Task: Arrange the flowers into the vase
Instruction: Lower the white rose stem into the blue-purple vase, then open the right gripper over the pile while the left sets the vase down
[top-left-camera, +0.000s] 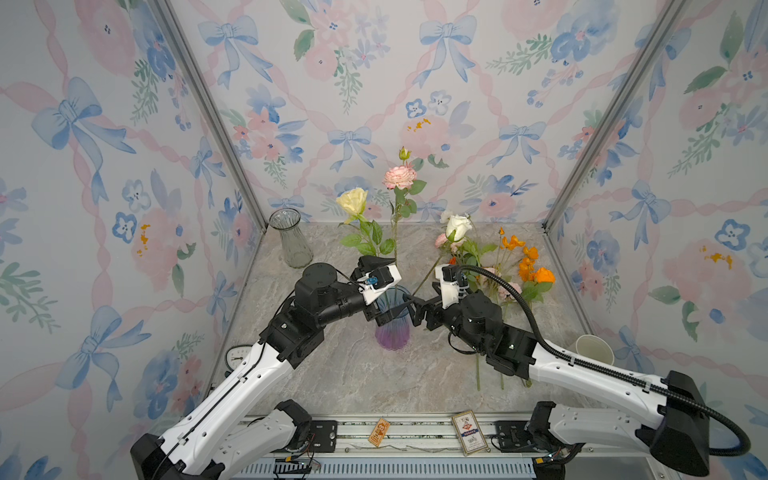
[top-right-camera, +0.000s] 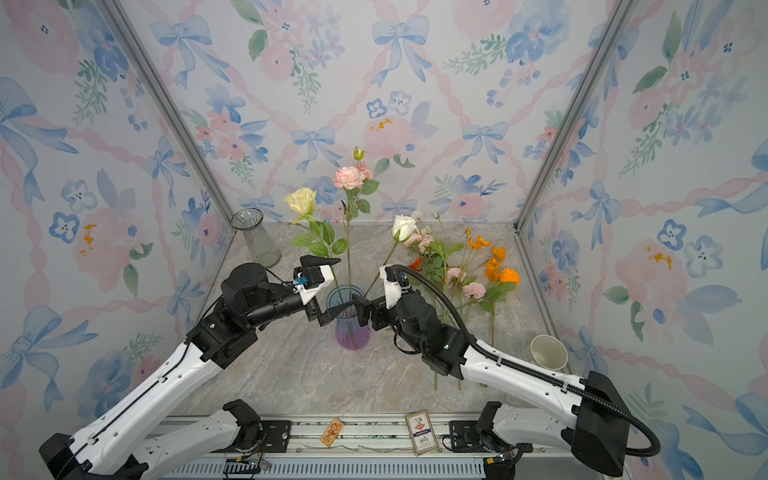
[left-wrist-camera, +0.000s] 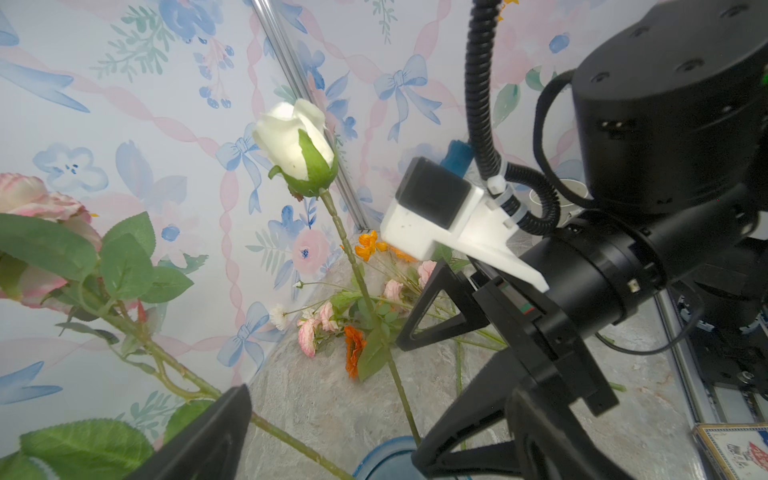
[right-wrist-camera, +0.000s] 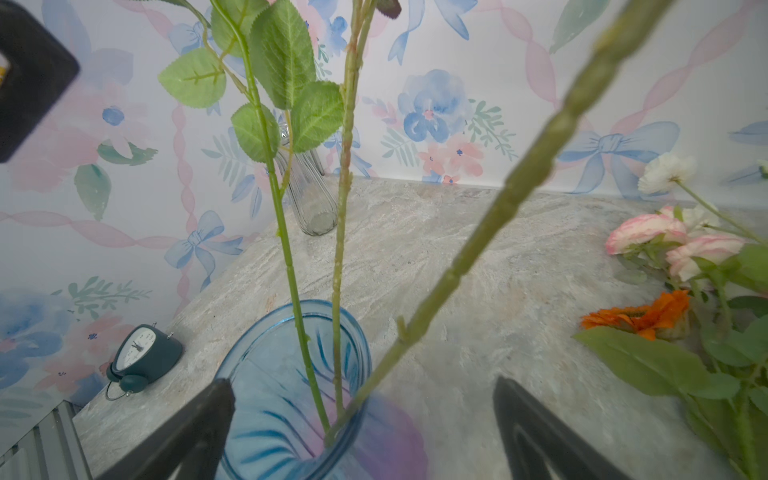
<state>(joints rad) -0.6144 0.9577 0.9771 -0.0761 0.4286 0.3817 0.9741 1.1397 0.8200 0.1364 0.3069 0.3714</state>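
A blue-and-purple glass vase (top-left-camera: 392, 332) (top-right-camera: 352, 332) (right-wrist-camera: 266, 415) stands mid-table. Three flowers stand in it: a cream rose (top-left-camera: 352, 200), a pink rose (top-left-camera: 400, 177) and a white rose (top-left-camera: 458, 226) (left-wrist-camera: 297, 143) leaning right. My left gripper (top-left-camera: 399, 284) (left-wrist-camera: 365, 424) is open at the vase's left rim, holding nothing. My right gripper (top-left-camera: 419, 301) (right-wrist-camera: 357, 390) is open at the right rim; the white rose's stem (right-wrist-camera: 490, 232) runs free between its fingers. More flowers lie on the table at right: orange poppies (top-left-camera: 530, 266), pink roses (right-wrist-camera: 648, 237) and an orange gerbera (right-wrist-camera: 640, 316).
A clear glass vase (top-left-camera: 291, 239) stands in the back left corner. An alarm clock (top-left-camera: 239, 355) sits by the left wall and a paper cup (top-left-camera: 594, 349) by the right wall. Two small card boxes (top-left-camera: 469, 432) (top-left-camera: 379, 432) lie on the front rail.
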